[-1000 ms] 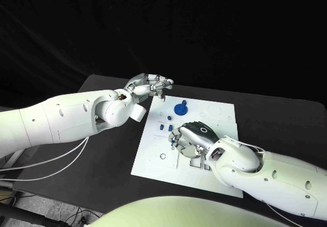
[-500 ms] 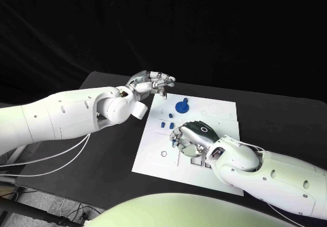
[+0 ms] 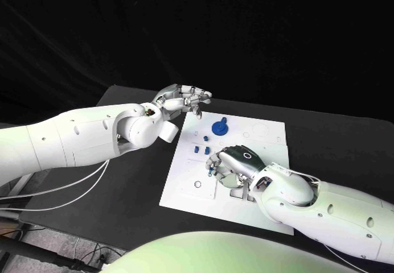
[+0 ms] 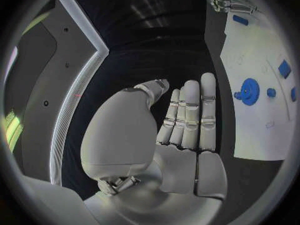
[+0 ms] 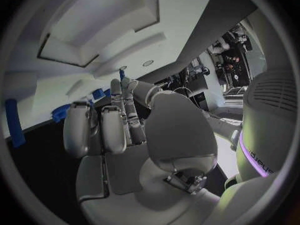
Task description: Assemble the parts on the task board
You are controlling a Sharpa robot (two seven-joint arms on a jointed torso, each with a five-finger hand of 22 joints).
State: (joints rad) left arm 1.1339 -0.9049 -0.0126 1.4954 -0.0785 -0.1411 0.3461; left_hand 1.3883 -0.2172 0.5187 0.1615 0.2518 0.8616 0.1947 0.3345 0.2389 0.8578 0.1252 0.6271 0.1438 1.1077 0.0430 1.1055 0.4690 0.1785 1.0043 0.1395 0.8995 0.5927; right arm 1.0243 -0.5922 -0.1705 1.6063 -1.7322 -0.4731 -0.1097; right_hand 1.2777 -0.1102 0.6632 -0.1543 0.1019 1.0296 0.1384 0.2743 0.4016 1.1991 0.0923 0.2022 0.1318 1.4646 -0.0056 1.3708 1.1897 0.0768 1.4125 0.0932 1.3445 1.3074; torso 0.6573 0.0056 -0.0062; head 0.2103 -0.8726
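The white task board point(image 3: 189, 187) lies in the middle of the table. A blue gear point(image 3: 219, 128) stands near its far edge, also seen from the left wrist as the blue gear point(image 4: 249, 91). Small blue parts point(image 3: 200, 149) lie just near of the gear. My right hand point(image 3: 236, 164) hovers palm down over the board's middle, its fingers curled over a small blue part point(image 3: 212, 169); whether they grip it is hidden. My left hand point(image 3: 185, 98) hovers off the board's far left corner; in its wrist view the left hand point(image 4: 187, 120) has straight fingers and holds nothing.
The black table point(image 3: 123, 187) extends to the left of the board and behind it. Rectangular recesses point(image 3: 238, 194) in the board sit under my right wrist. White cables point(image 3: 74, 193) hang off the table's left side.
My left hand has stayed still and kept its fingers as they were. My right hand stays over the same spot on the board.
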